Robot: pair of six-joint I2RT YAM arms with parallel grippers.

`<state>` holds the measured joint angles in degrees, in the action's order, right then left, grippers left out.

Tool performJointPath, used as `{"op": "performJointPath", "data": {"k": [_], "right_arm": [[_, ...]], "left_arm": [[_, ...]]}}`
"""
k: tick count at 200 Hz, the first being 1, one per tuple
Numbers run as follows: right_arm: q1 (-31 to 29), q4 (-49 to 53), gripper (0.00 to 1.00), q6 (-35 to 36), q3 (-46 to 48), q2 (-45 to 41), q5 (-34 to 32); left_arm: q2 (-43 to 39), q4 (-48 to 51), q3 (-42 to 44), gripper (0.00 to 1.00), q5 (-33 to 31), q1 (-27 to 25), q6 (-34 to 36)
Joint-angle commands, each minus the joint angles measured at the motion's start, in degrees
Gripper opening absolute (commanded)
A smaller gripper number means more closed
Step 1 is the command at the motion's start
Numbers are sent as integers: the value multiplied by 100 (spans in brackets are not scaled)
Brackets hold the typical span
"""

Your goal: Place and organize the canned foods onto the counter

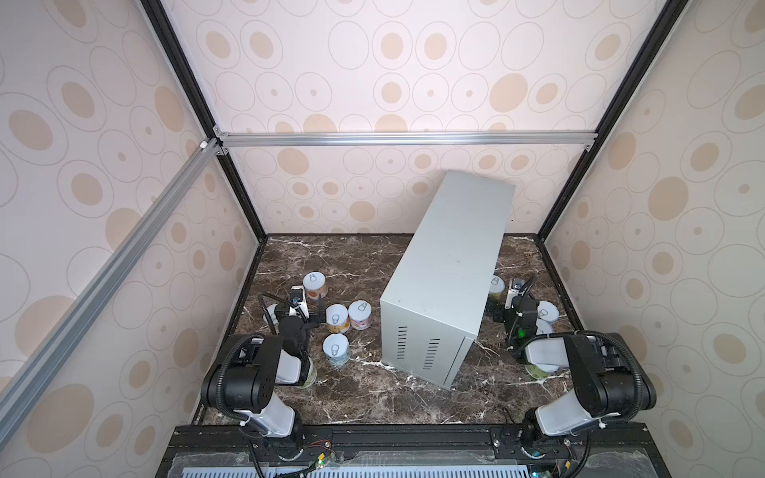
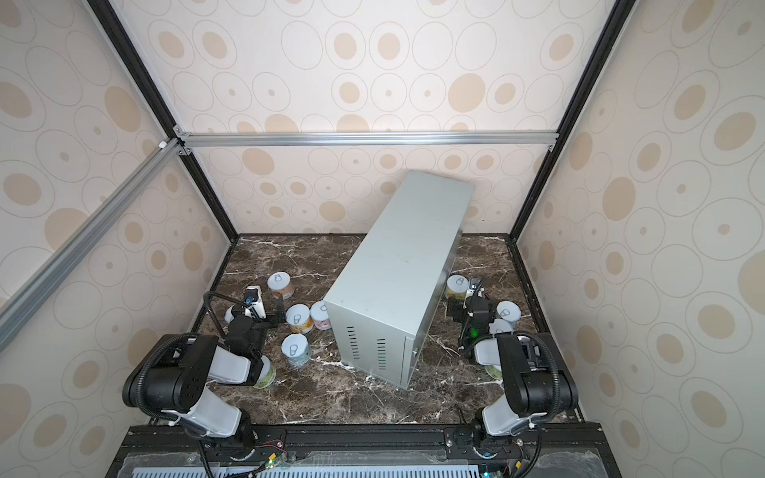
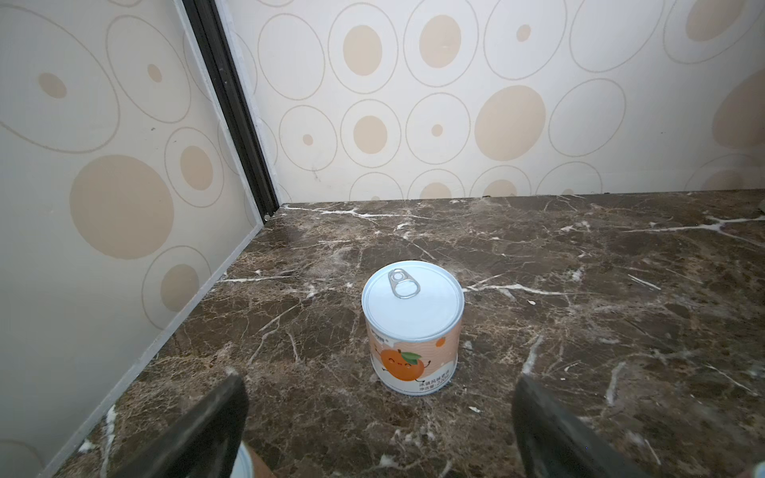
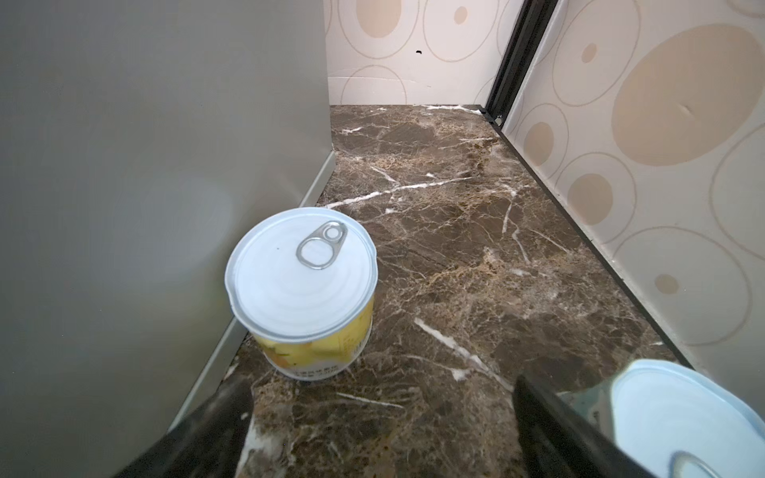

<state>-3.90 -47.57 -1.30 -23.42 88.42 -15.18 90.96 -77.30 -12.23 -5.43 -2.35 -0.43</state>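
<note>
Black fingers of the left gripper (image 3: 378, 375) sit closest to the lens, spread wide with nothing between them, and the right gripper (image 4: 383, 383) matches: wide apart, empty. Straight ahead of the left one stands the can with the cartoon orange (image 3: 412, 327), upright, lid up, lined up with the gap, so I'd guess a plain forward reach gets it. The right one has it trickier. Its yellow-label can (image 4: 301, 289) stands ahead but off-centre, just beside the side wall of the counter (image 1: 447, 265) (can't tell if it touches), so the finger on that side has hardly any room.

Count from a top view: ten canned foods (image 1: 336, 347), all down on the brown marble (image 1: 393, 397), the clearly visible ones upright. Six sit at lower left of the frame near the left arm (image 1: 248, 372), one mostly hidden under it. Four sit to the right of the counter near the right arm (image 1: 600, 372), one tucked under that too. Counter is one grey box, long axis running diagonally from lower centre toward upper right. No cans on top yet.
</note>
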Motion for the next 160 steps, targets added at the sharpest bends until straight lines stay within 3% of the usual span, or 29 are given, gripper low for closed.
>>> {"op": "performJointPath", "data": {"k": [1,160], "right_arm": [[-38,-24,100,-15,47,-29,-18],[-32,-15,100,-19,31,-21,-27]], "left_arm": [[-42,-74,-44,99,51,15,63],[-25,36,-104,99,95,90,-21]]}}
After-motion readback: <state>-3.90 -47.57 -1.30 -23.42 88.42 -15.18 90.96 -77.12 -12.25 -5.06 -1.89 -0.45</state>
